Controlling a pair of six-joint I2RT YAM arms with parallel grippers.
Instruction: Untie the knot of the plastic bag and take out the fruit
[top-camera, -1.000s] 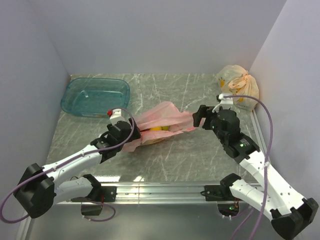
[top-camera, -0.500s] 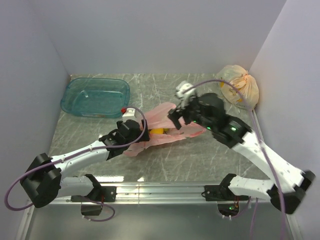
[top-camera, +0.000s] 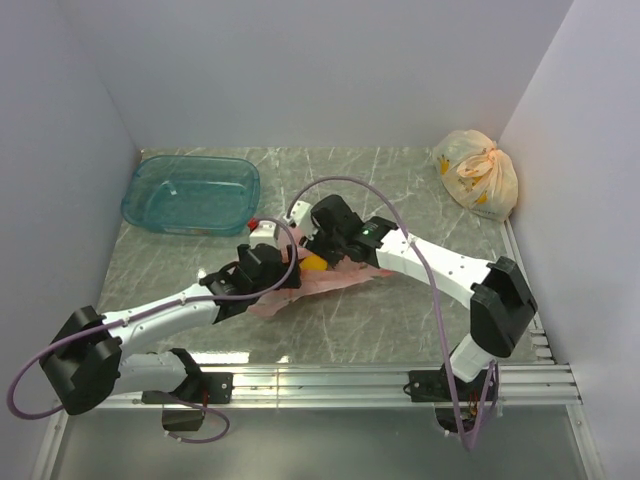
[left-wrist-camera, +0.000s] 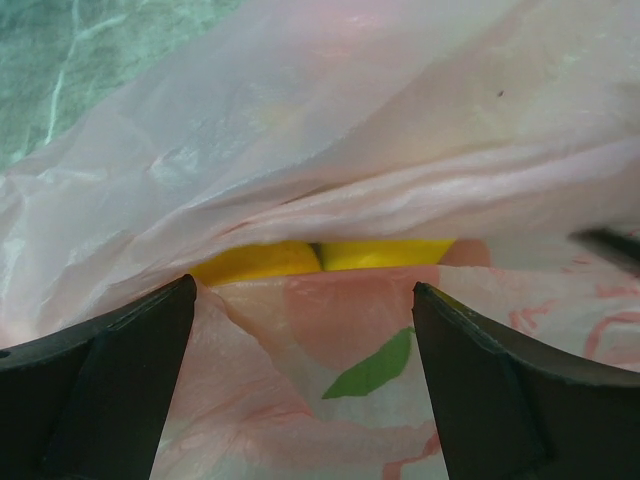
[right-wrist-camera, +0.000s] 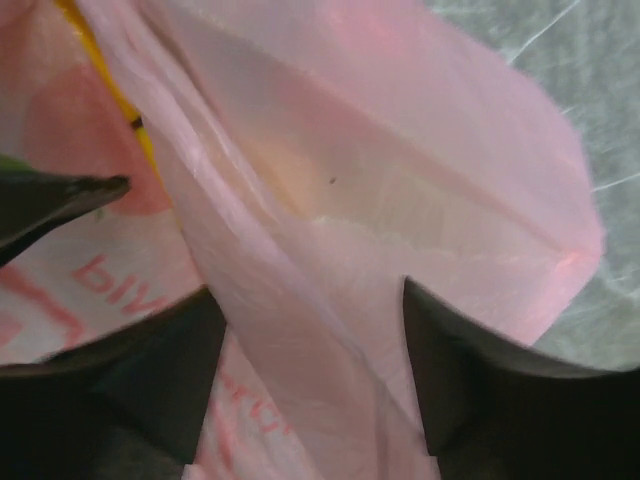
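The pink plastic bag (top-camera: 345, 276) lies flat in the middle of the table, its mouth a long slit facing up. Yellow fruit (top-camera: 313, 262) shows in the mouth, and in the left wrist view two yellow pieces (left-wrist-camera: 270, 260) lie deep between the bag's layers (left-wrist-camera: 330, 330). My left gripper (top-camera: 277, 270) is at the mouth, open wide, with the printed lower layer between its fingers (left-wrist-camera: 130, 360). My right gripper (top-camera: 322, 240) reaches in from above and behind. Its jaws are half-narrowed but still apart, straddling an upright fold of the bag (right-wrist-camera: 290, 330). No knot shows.
A teal plastic tub (top-camera: 190, 192) stands at the back left. A pale yellow knotted bag (top-camera: 478, 172) sits in the back right corner. White walls close in three sides. The right arm stretches across the table's middle.
The right arm swung from the right side leftward onto the bag's mouth, and its jaws narrowed. The left gripper edged forward to the mouth and stayed wide.
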